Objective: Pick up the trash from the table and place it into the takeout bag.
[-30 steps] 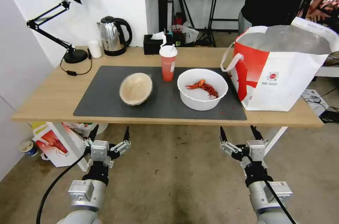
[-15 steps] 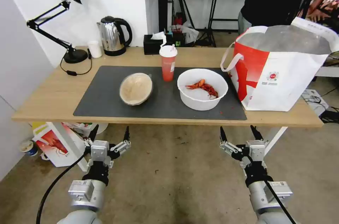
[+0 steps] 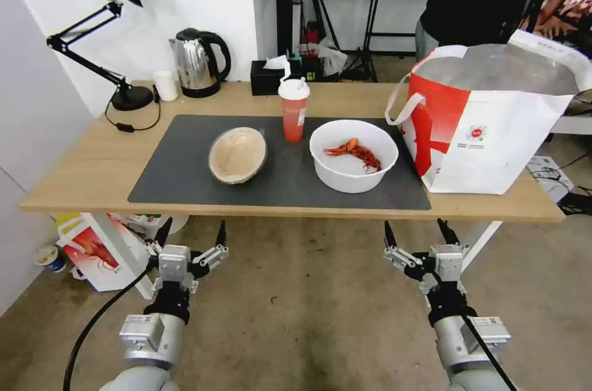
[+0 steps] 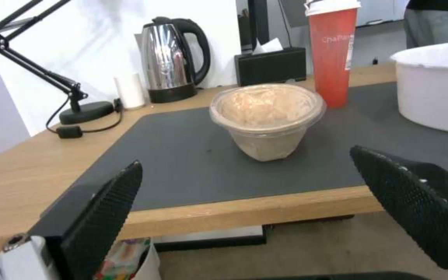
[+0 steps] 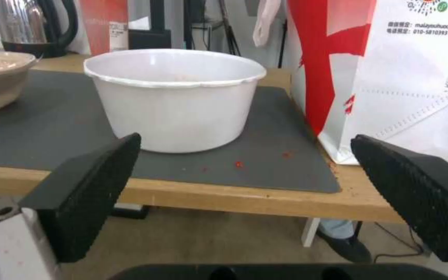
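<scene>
Evidently nothing had shifted: the white bowl (image 3: 353,155), red cup (image 3: 293,110) and beige bowl (image 3: 237,155) sat untouched on the table's (image 3: 80,175) mat, the takeout bag (image 3: 487,126) at right; left gripper (image 3: 191,234) and right gripper (image 3: 417,234) hung spread before the near edge, so nothing was collected yet.

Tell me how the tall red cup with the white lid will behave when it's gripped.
The tall red cup with white lid is narrow for its height, so a sideways nudge could probably tip it. It looks like thin disposable plastic, likely light and apt to flex under a hard squeeze. Whether liquid remains inside cannot be seen.
</scene>
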Robot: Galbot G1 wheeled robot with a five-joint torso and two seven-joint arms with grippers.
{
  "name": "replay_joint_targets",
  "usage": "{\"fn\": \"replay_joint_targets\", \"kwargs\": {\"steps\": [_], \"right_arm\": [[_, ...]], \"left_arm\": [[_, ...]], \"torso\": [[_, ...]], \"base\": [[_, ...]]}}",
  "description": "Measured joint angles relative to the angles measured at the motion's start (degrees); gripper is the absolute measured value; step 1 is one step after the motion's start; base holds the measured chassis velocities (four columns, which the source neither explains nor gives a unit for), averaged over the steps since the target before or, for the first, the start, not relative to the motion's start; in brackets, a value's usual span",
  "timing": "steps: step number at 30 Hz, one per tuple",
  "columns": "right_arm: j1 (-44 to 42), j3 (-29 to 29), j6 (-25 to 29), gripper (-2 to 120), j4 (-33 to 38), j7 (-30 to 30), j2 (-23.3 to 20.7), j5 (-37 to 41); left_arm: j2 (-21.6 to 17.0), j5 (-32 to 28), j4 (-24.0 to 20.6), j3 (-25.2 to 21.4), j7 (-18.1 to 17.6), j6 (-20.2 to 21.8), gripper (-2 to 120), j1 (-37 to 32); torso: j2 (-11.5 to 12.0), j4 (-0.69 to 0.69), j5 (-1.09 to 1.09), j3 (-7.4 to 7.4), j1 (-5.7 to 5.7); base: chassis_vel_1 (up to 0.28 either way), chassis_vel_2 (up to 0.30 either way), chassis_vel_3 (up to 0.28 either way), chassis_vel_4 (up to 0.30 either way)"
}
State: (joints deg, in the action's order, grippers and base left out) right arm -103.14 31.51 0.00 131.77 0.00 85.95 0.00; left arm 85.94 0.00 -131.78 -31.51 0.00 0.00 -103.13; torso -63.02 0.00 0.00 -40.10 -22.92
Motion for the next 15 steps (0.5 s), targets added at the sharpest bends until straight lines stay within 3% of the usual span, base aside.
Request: {"fn": "replay_joint_targets", "kwargs": {"steps": [15], "right_arm": [[0.0, 0.0, 0.0, 100, 0.0, 0.0, 0.0, 0.0]], "left_arm": [[0.0, 0.0, 0.0, 0.0, 0.0, 0.0, 100, 0.0]], "torso": [[0.0, 0.0, 0.0, 0.0, 0.0]], "base": [[0.0, 0.0, 0.0, 0.0]]}}
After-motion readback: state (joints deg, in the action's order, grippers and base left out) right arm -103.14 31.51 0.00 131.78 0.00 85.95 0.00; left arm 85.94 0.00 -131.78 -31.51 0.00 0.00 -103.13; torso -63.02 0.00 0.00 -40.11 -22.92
